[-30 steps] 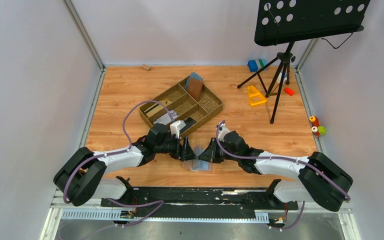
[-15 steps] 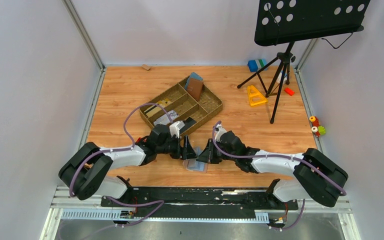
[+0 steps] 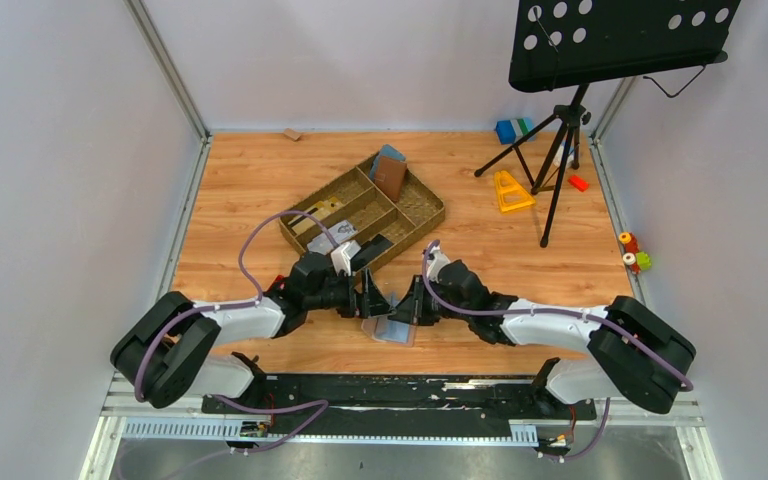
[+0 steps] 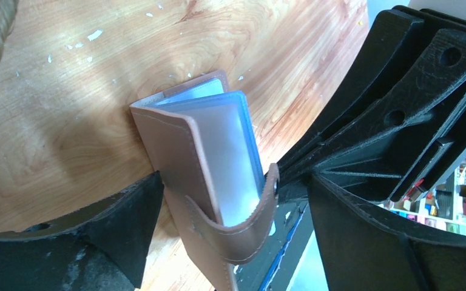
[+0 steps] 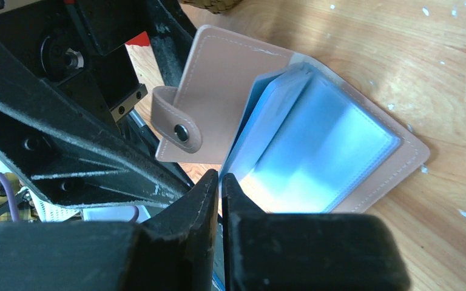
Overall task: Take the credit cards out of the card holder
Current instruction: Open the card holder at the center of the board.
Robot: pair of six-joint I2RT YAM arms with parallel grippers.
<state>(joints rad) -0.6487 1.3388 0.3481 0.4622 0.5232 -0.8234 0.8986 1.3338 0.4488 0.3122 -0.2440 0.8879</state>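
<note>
Found half-open between wide-spread left gripper (image 4: 233,185) fingers: tan-brown leather folding card holder (image 4: 179,151). Pressed closed at the edge of its blue-grey sleeves (image 5: 315,145): right gripper (image 5: 220,180).

card holder (image 4: 179,151) matt stitched leather; sleeves (image 5: 324,151) glossy plastic; table (image 4: 67,109) smooth wood.

card holder (image 4: 176,151): lower end cut off | sleeves (image 5: 315,145): contents blurred

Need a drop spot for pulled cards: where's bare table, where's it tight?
Bare table: far-left, between tray and left wall; also between tray and tripod. Crowded: near centre, where left gripper and right gripper flank the card holder.
</note>
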